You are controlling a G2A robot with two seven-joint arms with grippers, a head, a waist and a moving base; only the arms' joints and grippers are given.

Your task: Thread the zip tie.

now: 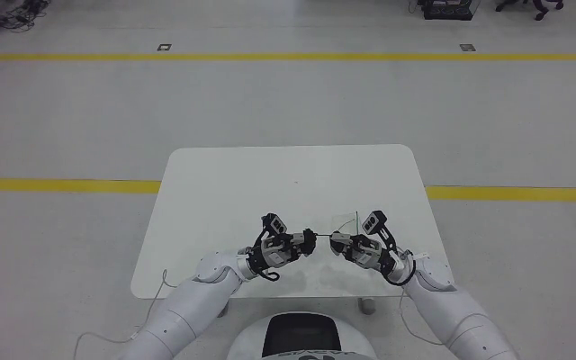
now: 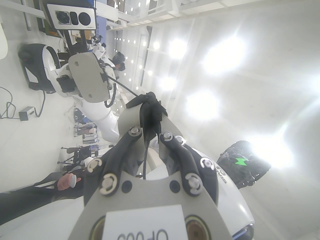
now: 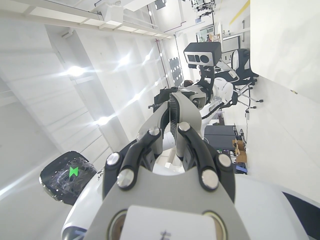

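White bench on a pale grey floor with two yellow lines running left to right, one well beyond the bench, one passing under it. Most of the bench top lies far and left of the arms, which sit close to the near edge. Left end effector and right end effector face each other, near but apart. Each is pressed together, pinching one end of the thin dark zip tie spanning between them. The tie's ends are hidden in the fingertips. Faint thin outline just beyond the right end effector – can't tell what it is.
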